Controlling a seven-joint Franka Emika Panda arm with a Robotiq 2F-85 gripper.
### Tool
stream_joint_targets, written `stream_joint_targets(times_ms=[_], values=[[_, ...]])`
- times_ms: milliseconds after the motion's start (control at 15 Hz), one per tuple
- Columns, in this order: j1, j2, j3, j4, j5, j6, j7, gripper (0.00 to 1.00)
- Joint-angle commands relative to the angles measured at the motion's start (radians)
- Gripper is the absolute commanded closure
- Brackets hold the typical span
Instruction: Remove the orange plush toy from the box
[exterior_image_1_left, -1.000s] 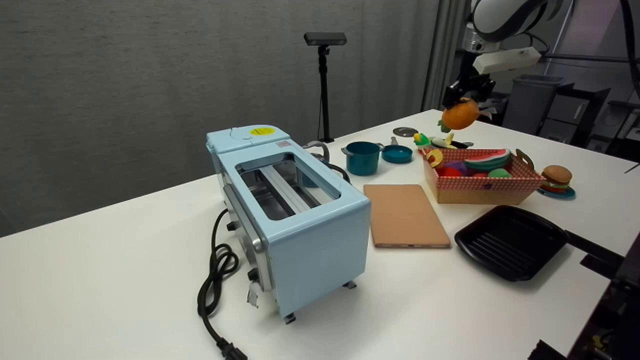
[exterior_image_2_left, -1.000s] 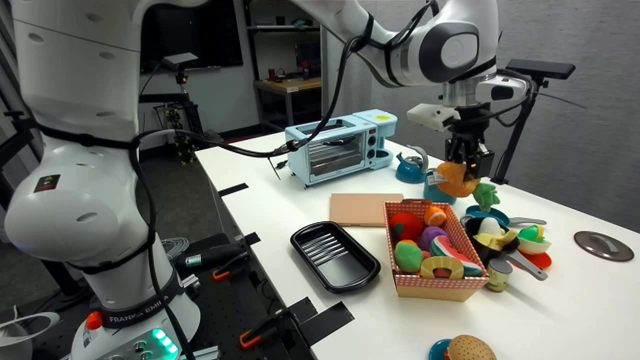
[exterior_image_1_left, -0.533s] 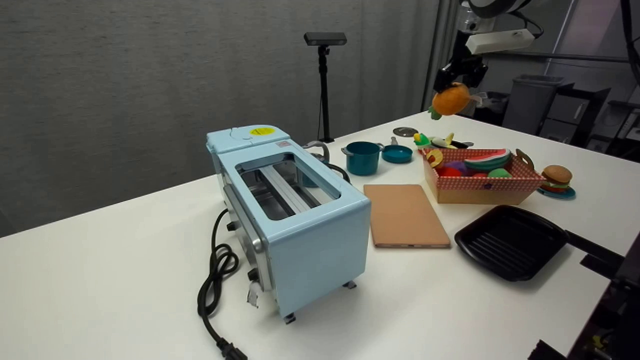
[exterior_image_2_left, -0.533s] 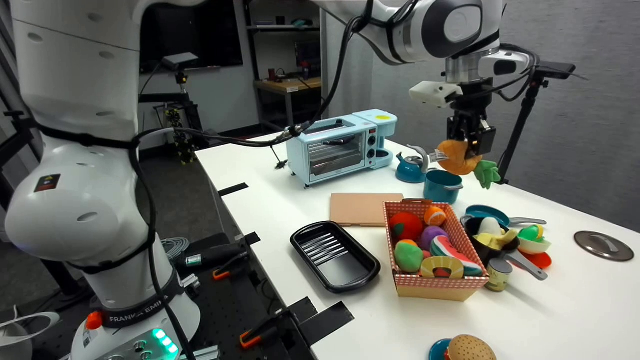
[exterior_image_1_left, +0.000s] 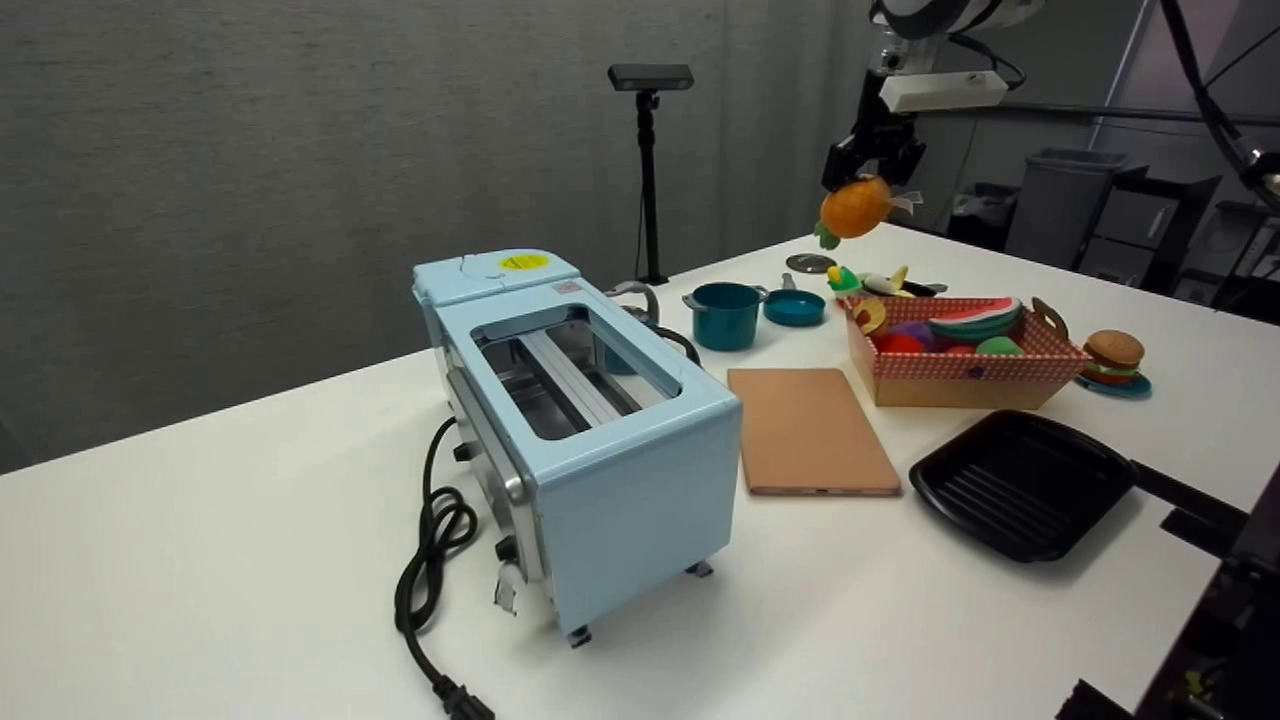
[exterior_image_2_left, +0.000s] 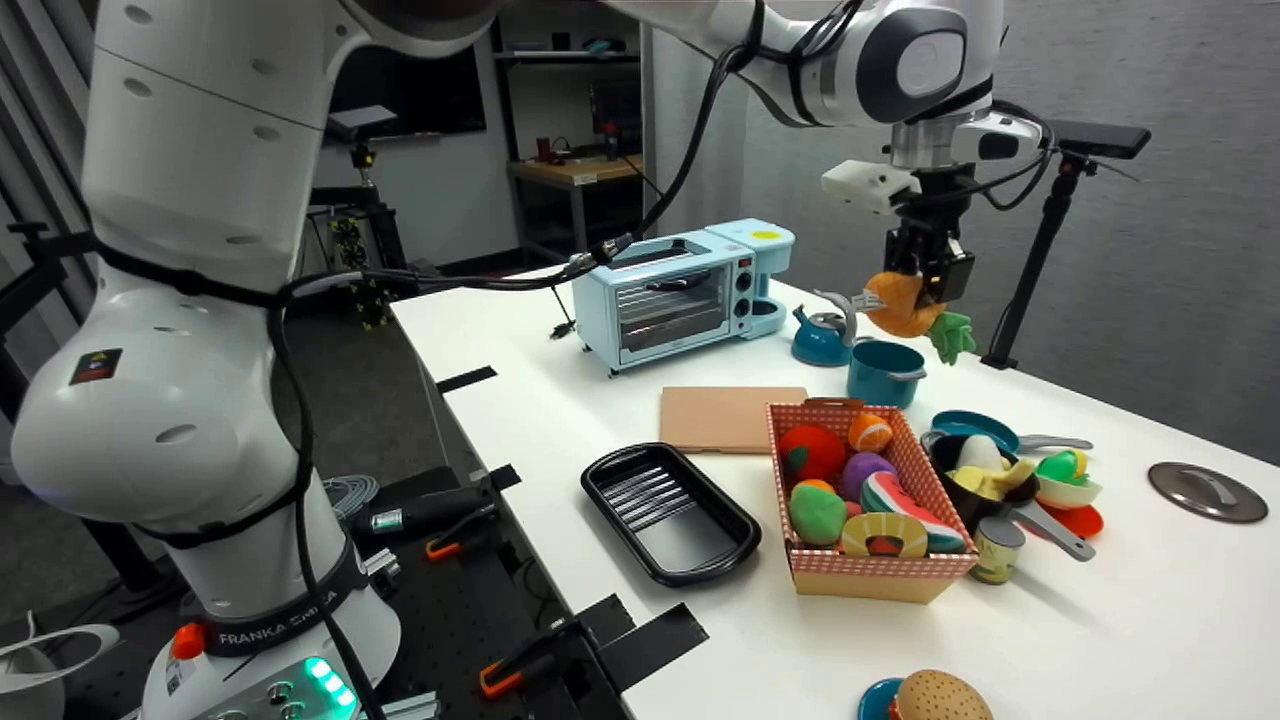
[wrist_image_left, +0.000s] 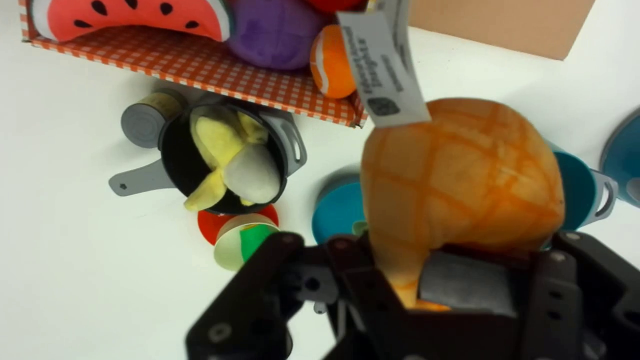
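The orange plush toy (exterior_image_1_left: 855, 208) is rounded, with green leaves and a white tag; it also shows in an exterior view (exterior_image_2_left: 898, 304) and in the wrist view (wrist_image_left: 460, 175). My gripper (exterior_image_1_left: 869, 178) is shut on it and holds it in the air, outside and above the box; the gripper also shows in the wrist view (wrist_image_left: 450, 260), fingers on both sides of the toy. The light-wood box (exterior_image_1_left: 960, 390) with red-checked lining stands on the table, also in an exterior view (exterior_image_2_left: 870, 582). It holds a smaller orange ball (exterior_image_2_left: 870, 432), a purple toy, a watermelon slice and others.
A teal pot (exterior_image_2_left: 884, 375), a teal pan (exterior_image_2_left: 975, 428) and a black pan with yellow toys (exterior_image_2_left: 950, 490) stand beyond the box. A brown board (exterior_image_1_left: 815, 430), a black square pan (exterior_image_1_left: 1025, 485), a glass lid (exterior_image_2_left: 1207, 491) and a blue toaster oven (exterior_image_1_left: 620, 480) are on the table.
My gripper, holding the orange plush toy throughout, first rose and then moved sideways, leftward in one exterior view. The box and other objects have not moved.
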Motion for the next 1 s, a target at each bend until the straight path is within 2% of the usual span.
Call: stream_joint_targets(times_ms=[0, 400, 933], values=[[-0.002, 0.115, 0.008, 0.156, 0.046, -0.073, 0.004, 1.0], [0.01, 0.24, 0.028, 0.29, 0.055, -0.121, 0.002, 1.0], [0.049, 0.322, 0.059, 0.444, 0.053, -0.127, 0.013, 1.0]])
